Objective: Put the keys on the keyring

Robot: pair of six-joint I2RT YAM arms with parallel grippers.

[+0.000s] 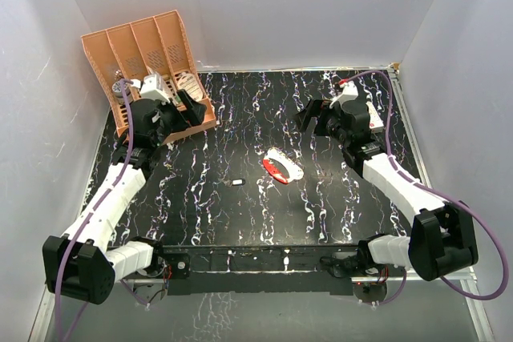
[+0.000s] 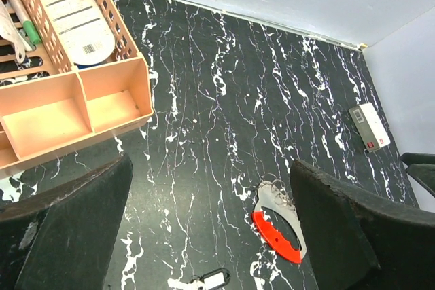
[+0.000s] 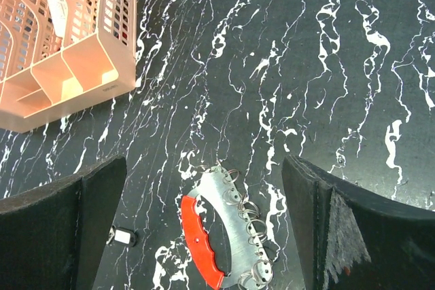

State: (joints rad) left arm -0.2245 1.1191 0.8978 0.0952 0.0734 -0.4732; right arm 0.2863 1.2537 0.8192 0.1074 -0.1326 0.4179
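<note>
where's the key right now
In the top view the key lies near the middle of the table, just left of the keyring, not touching it.

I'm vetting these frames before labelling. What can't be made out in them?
keys: too small in the top view to show shape; cut by the bottom edge in the left wrist view.
keyring: lower end cut off by the bottom edge, right wrist view.
orange organizer: front bins hidden by the left arm, top view.
small white box: markings too small to read, left wrist view.
</note>
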